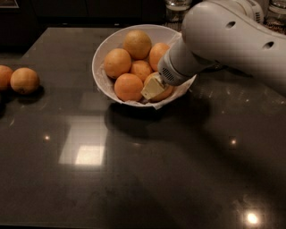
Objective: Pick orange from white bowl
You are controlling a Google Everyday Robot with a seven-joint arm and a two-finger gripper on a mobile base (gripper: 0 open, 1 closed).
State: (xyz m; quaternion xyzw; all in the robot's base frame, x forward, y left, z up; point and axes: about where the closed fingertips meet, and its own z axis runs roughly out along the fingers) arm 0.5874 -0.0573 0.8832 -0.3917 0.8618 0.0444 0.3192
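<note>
The white bowl (102, 53) with a crinkled white liner stands at the back middle of the dark table. It holds several oranges. A paler, yellowish orange (137, 44) lies at the back of the pile, with deeper orange ones in front (128, 86). My gripper (152, 87) reaches in from the right, down inside the bowl's front right part. Its cream tip rests against an orange (166, 93) at the front right, which it largely hides. The big white arm (232, 36) covers the bowl's right rim.
Two loose oranges lie on the table at the far left (24, 80), one cut off by the edge (3, 77). Glass jars stand behind the bowl (178, 8) and at the back right (276, 15). The dark tabletop (147, 179) is glossy with light reflections.
</note>
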